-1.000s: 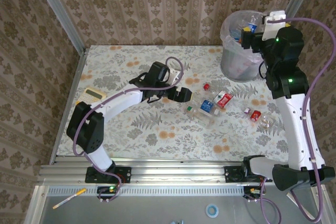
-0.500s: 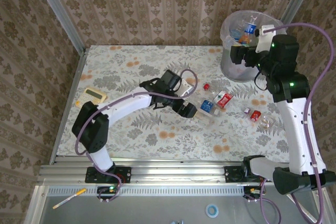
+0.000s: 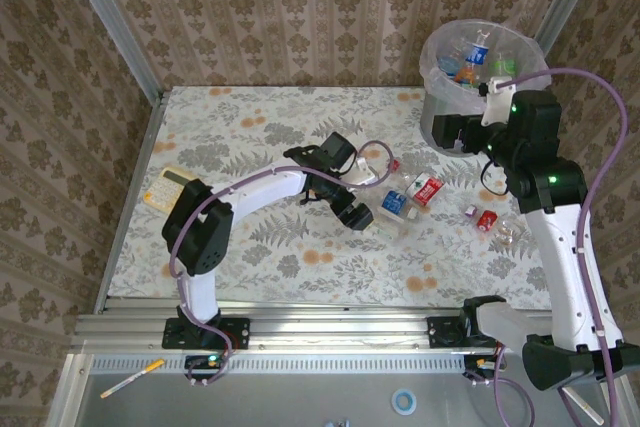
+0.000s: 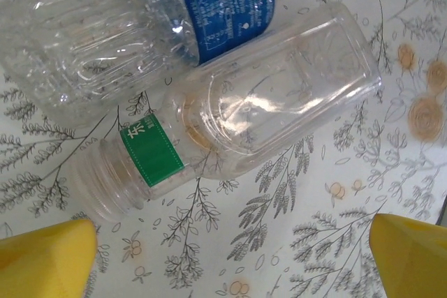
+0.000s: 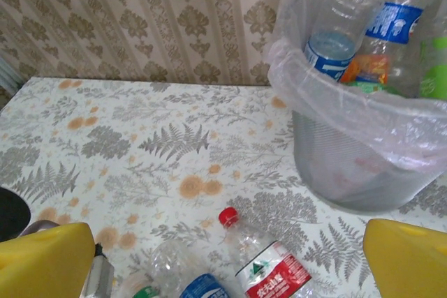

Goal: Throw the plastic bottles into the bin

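Labels first: green-label bottle (image 4: 230,137) lies on its side on the counter (image 3: 250,127). It's clear, w/ white characters on the green band, can't read 'em. Touching it is the blue-label bottle (image 4: 140,26), fine white print, too small to read. Red-label bottle (image 5: 269,270) has a red cap, green triangle logo + white characters, unreadable; it lies near the bin (image 5: 363,165). Bin's at the far R corner, lined w/ a clear bag (image 5: 335,102); binned bottles (image 5: 328,50) show blue, orange, green. Loose bottles (image 3: 485,219) lie on the counter near the left jaws. Left arm (image 3: 250,187) stretches to centre, wrist tipped down, left jaws wide apart right over the green-label bottle, nothing in them. Right arm stands tall, wrist pointing left at the bin's near side; right jaws apart too, empty. Calculator (image 3: 172,185) sits far L.
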Tool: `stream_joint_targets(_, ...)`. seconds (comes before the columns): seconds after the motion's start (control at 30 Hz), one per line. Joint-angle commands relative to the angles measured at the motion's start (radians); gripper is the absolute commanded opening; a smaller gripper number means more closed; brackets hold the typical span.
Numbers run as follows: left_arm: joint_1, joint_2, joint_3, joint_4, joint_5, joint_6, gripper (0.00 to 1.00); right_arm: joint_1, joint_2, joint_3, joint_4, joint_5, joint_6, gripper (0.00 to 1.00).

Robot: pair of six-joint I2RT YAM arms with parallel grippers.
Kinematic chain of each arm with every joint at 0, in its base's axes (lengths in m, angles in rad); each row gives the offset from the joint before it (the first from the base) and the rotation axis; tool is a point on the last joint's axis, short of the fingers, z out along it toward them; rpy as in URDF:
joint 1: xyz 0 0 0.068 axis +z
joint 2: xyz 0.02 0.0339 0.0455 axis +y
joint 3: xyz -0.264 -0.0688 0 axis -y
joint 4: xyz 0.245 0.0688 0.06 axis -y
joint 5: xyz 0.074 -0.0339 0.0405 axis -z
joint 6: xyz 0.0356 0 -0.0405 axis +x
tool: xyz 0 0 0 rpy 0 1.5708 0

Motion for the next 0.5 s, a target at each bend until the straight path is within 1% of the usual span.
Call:
stream_joint_targets(0.0, -0.005, 0.010, 0.025, -0.045, -0.021, 0.203, 1.00, -0.001, -0.030, -0.030, -0.026, -0.042, 0.031, 1.00)
stream_joint_targets(0.2, 0.007, 0.067, 0.077, -0.095, -0.059, 0.369, 1.00, -0.001, -0.064, -0.042, -0.051, -0.038, 0.029, 1.00)
stream_joint_targets(0.33, 0.004, 0.102, 0.097, -0.114, -0.112, 0.470, 1.00, -0.001, -0.080, -0.043, -0.066, -0.035, 0.024, 1.00)
stream_joint_targets(0.47, 0.008, 0.109, 0.079, -0.084, -0.109, 0.575, 1.00, -0.001, -0.091, -0.056, -0.071, -0.042, 0.028, 1.00)
